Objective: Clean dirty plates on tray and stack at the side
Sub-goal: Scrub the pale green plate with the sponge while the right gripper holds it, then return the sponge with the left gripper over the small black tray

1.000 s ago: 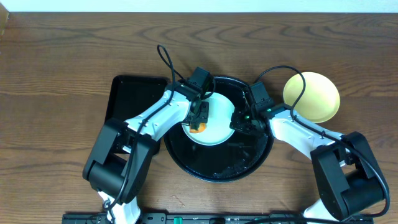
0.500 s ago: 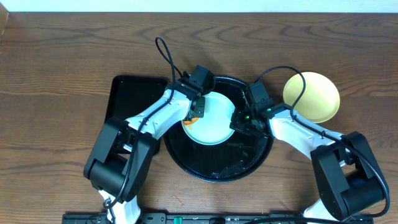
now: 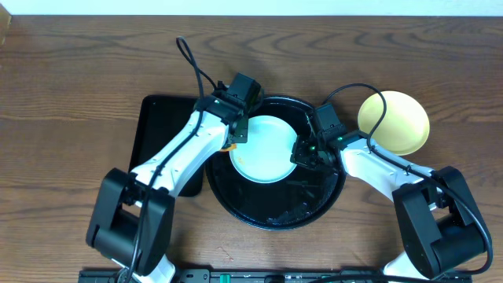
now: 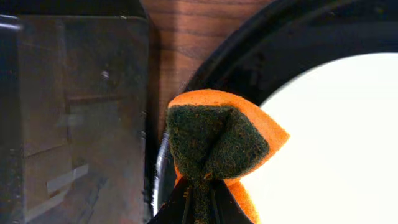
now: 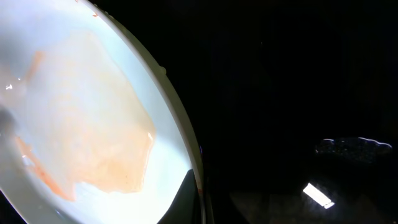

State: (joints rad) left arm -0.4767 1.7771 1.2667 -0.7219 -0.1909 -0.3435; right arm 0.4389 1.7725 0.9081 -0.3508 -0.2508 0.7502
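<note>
A pale mint-white plate (image 3: 263,149) lies in the round black tray (image 3: 275,211). My left gripper (image 3: 236,135) is shut on a folded orange sponge with a dark green scouring face (image 4: 217,140), held over the plate's left edge and the tray rim (image 4: 249,56). The right gripper (image 3: 301,155) is shut on the plate's right rim, one dark finger (image 5: 186,199) lying inside it. The right wrist view shows a thin smeared orange film on the plate (image 5: 93,124). A pale yellow plate (image 3: 394,122) sits on the wood to the right of the tray.
A rectangular black tray (image 3: 167,126) lies left of the round one, almost touching it, and shows up close in the left wrist view (image 4: 74,112). Both arms' cables arch over the arms themselves. Wood tabletop (image 3: 78,79) spreads behind and to both sides.
My left gripper has carried the sponge from the plate's lower left up and leftward to its edge by the tray rim. The right gripper and the plate have stayed put.
</note>
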